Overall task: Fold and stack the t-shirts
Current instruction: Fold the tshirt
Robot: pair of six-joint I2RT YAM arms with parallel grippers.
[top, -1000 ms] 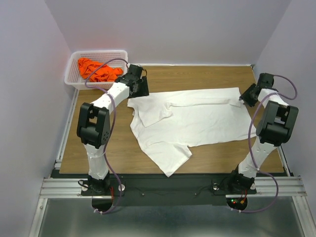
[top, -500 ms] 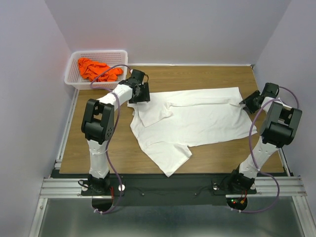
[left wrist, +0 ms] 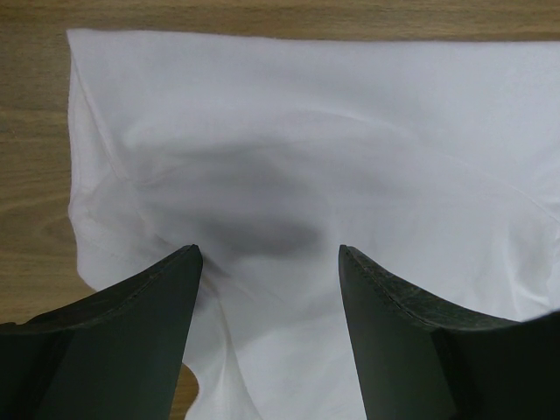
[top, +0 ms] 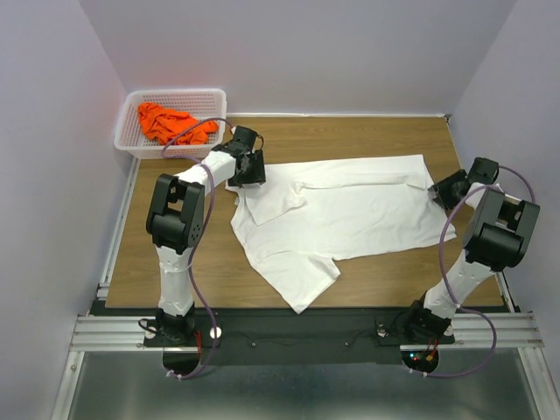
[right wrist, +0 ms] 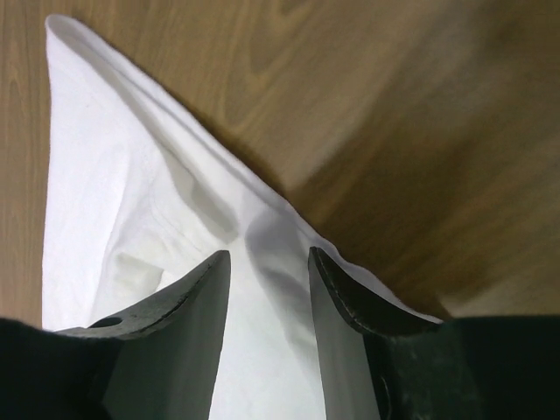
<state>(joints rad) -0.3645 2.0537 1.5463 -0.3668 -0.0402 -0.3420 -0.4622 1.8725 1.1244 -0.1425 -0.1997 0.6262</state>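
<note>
A white t-shirt (top: pixel 341 214) lies spread across the wooden table, partly folded at its left. My left gripper (top: pixel 251 168) is open, low over the shirt's far left sleeve; in the left wrist view (left wrist: pixel 269 254) white cloth (left wrist: pixel 289 157) lies between the fingers. My right gripper (top: pixel 444 187) is open at the shirt's right hem edge; in the right wrist view (right wrist: pixel 269 254) the fingers straddle the white hem (right wrist: pixel 114 201). An orange t-shirt (top: pixel 173 122) lies bunched in the basket.
A white mesh basket (top: pixel 129 131) stands at the far left corner of the table. Bare wood (top: pixel 175 254) shows left of the shirt and along the far edge. Walls close in on both sides.
My right gripper has moved nearer along the shirt's right edge. My left gripper has come down onto the sleeve. The shirt has not moved.
</note>
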